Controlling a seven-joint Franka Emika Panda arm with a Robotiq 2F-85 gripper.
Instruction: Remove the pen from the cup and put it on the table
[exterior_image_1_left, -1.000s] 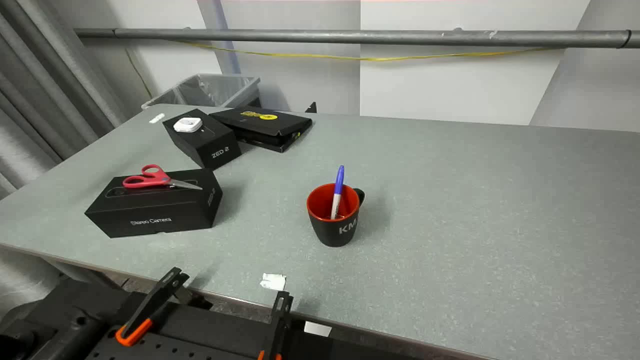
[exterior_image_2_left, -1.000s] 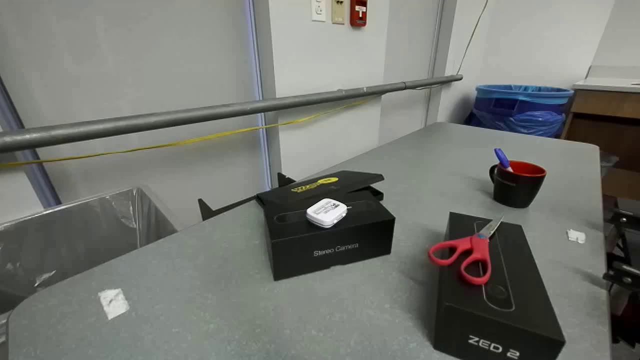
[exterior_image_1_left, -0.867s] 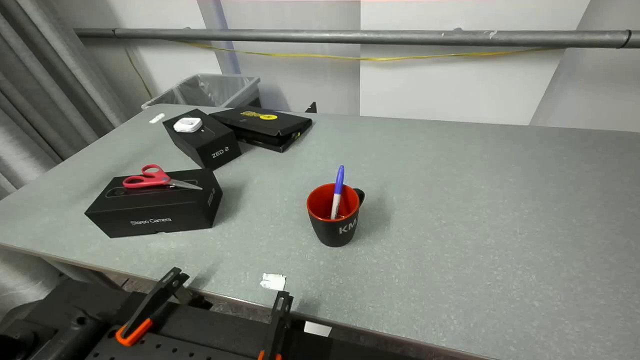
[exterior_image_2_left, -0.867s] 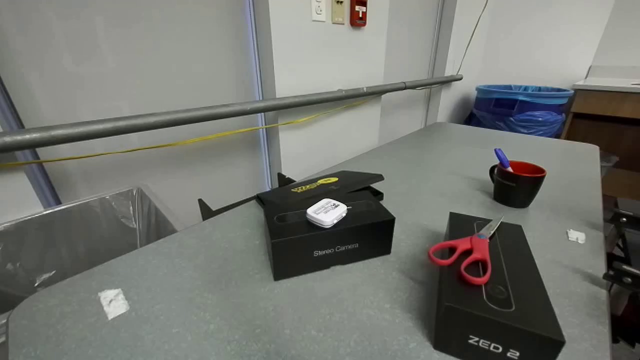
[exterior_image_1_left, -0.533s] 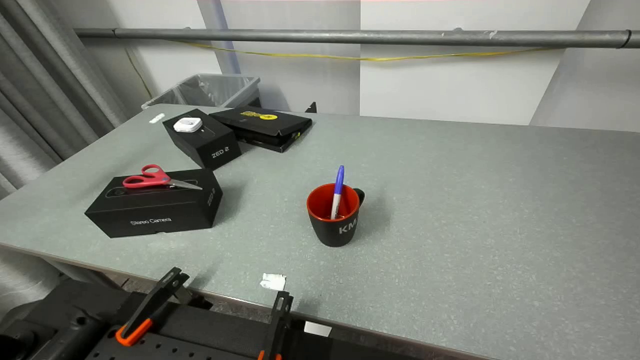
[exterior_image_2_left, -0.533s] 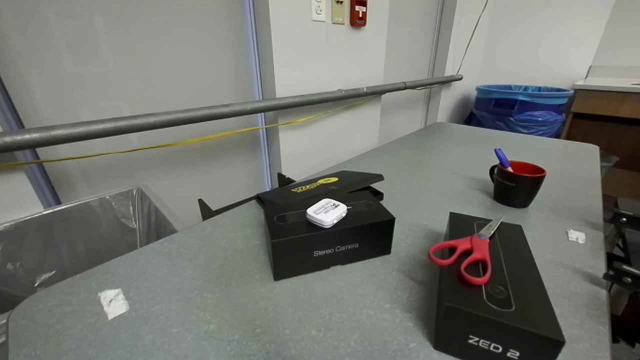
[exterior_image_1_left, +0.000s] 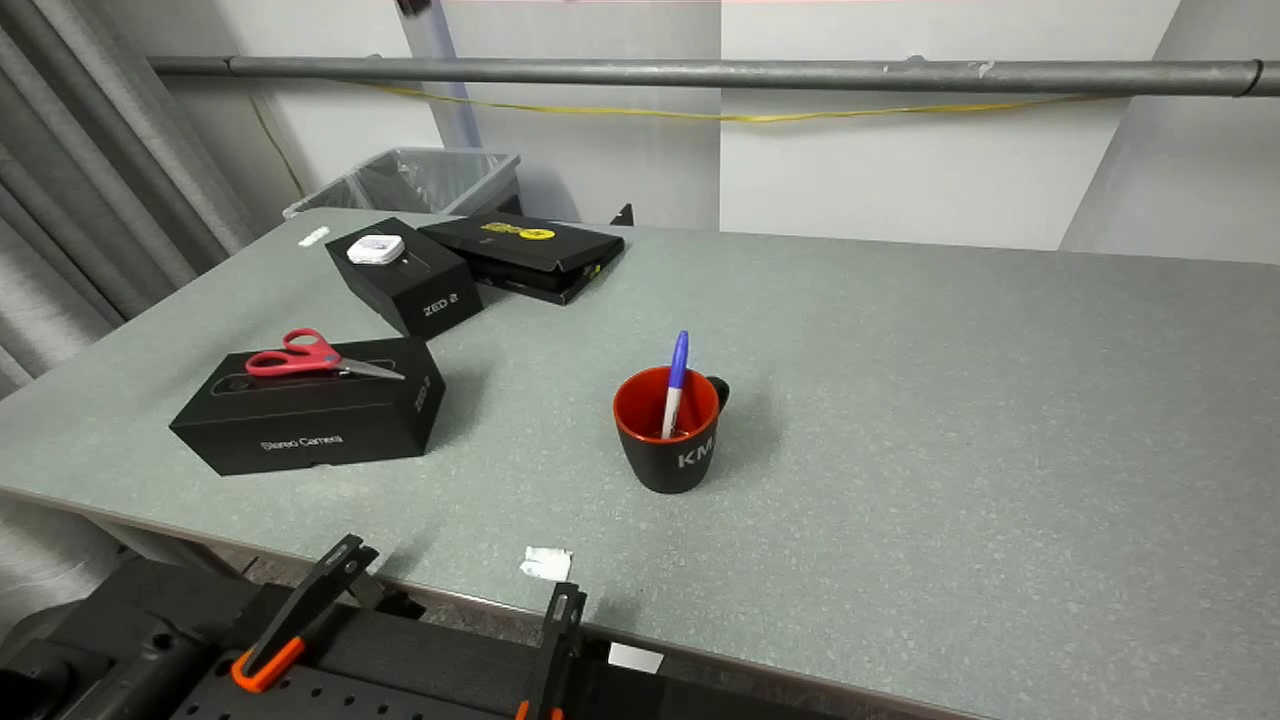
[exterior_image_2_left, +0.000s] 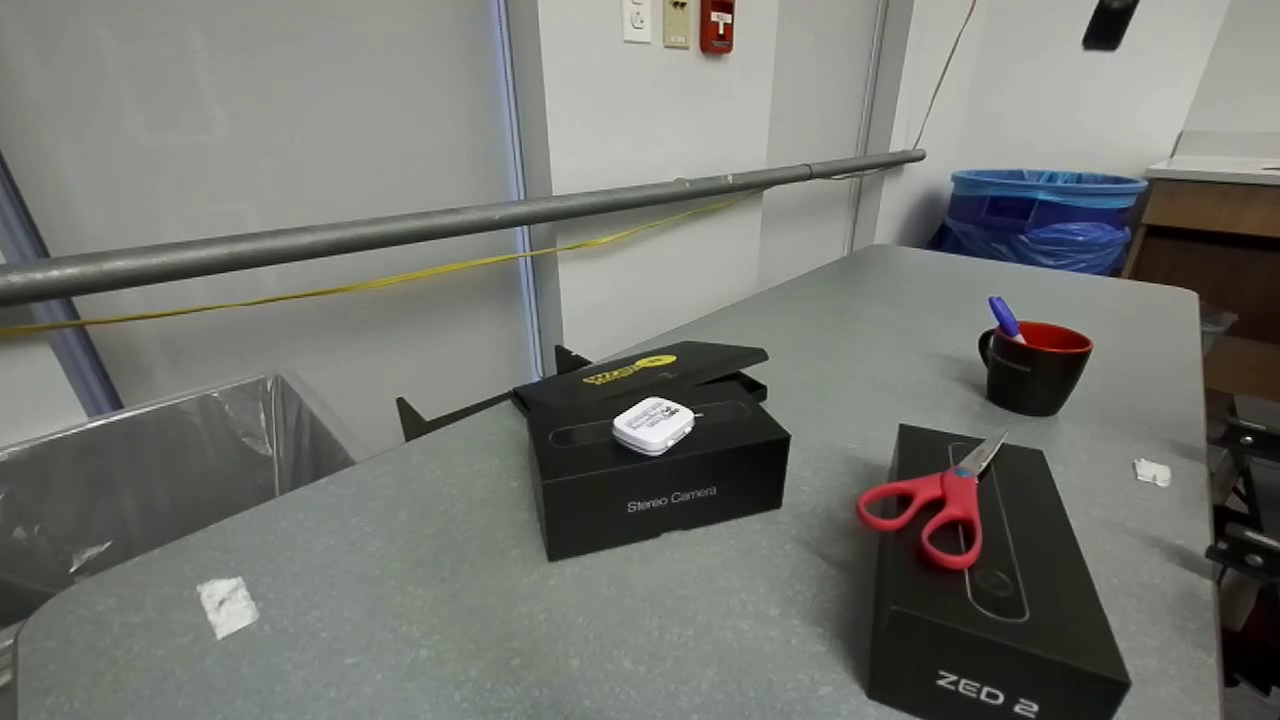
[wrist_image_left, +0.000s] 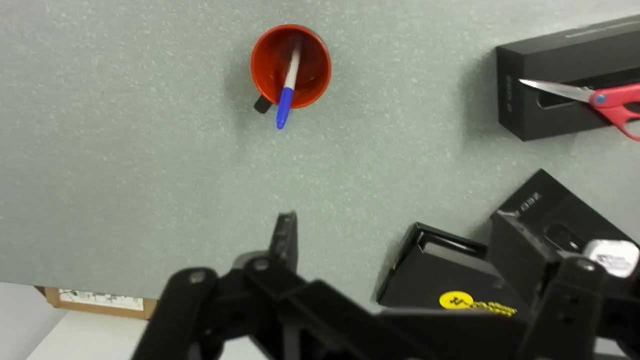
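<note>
The pen (exterior_image_1_left: 679, 362), with a blue cap and white barrel, stands tilted inside the cup (exterior_image_1_left: 655, 462), cap end up above the rim. The cup is black outside and red inside, and stands upright on the grey table (exterior_image_1_left: 950, 450). In an exterior view the pen (exterior_image_2_left: 1005, 316) leans over the handle side of the cup (exterior_image_2_left: 1035, 385). In the wrist view the pen (wrist_image_left: 285, 106) and cup (wrist_image_left: 314, 82) lie at the top, beyond the fingers. My gripper (wrist_image_left: 397, 220) is open with nothing between its fingers, high above the table and apart from the cup.
A black box with red-handled scissors (exterior_image_1_left: 300, 357) lies to one side of the cup. Another black box (exterior_image_1_left: 440, 310) bears a small white case (exterior_image_2_left: 653, 425), beside a flat black box (exterior_image_1_left: 540, 260). Clamps (exterior_image_1_left: 560, 640) stand at the table edge. A bin (exterior_image_1_left: 430, 180) stands beyond.
A dark, blurred part, apparently of my arm or gripper, has come into view at the top edge of both exterior views. The pen, cup and boxes have not moved.
</note>
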